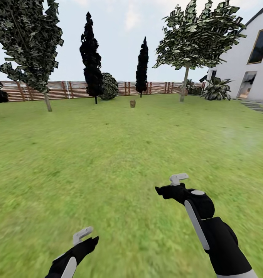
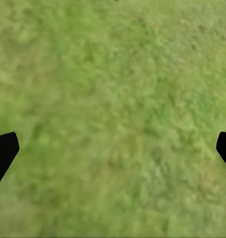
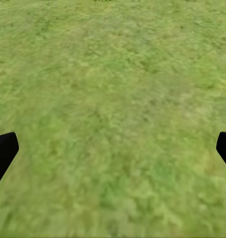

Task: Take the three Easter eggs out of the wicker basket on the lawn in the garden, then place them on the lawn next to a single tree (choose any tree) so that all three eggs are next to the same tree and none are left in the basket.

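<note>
The wicker basket stands small and brown far off on the lawn, in front of the fence. The Easter eggs cannot be made out at this distance. A tree with a pale trunk rises right of the basket, and another tree stands at the left. My left gripper hangs low over the near grass. My right gripper is higher and to the right. In the left wrist view the dark fingertips sit wide apart over bare grass, so the gripper is open. The right wrist view shows the same with its fingertips.
A brown slatted fence closes the back of the garden, with dark cypress-like trees and a round bush before it. At the right are a white house, a palm-like plant and grey paving stones.
</note>
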You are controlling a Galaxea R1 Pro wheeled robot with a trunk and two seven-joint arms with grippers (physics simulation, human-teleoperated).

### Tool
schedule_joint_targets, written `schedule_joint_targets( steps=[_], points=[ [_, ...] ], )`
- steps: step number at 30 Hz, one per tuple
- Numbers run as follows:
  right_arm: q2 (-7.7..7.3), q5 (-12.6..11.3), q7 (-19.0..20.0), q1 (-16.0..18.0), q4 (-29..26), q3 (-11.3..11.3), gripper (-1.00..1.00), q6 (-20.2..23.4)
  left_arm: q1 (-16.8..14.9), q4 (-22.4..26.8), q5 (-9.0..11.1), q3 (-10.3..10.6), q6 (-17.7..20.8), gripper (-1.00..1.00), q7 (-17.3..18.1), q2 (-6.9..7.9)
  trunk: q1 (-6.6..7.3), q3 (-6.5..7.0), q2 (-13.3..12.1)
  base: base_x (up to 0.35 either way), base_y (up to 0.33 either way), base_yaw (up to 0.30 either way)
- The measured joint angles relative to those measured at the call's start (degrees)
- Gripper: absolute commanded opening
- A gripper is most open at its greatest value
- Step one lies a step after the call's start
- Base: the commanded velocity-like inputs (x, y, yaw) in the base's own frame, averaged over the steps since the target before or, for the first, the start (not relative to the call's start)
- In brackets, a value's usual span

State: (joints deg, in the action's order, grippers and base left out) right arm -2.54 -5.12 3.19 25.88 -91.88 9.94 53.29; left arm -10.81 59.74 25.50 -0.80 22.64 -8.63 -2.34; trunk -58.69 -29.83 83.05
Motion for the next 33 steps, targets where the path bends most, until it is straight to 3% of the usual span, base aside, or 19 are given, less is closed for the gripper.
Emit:
schedule_joint_targets(
  steps=[33],
  points=[
    [0.0,0.0,0.0,0.0,0.0,0.0,1.0,0.0,0.0,-0.1,0.0,0.0,0.0,1.0,0.1,0.0,0.0,0.0,0.0,0.334,0.0,0.0]
  ],
)
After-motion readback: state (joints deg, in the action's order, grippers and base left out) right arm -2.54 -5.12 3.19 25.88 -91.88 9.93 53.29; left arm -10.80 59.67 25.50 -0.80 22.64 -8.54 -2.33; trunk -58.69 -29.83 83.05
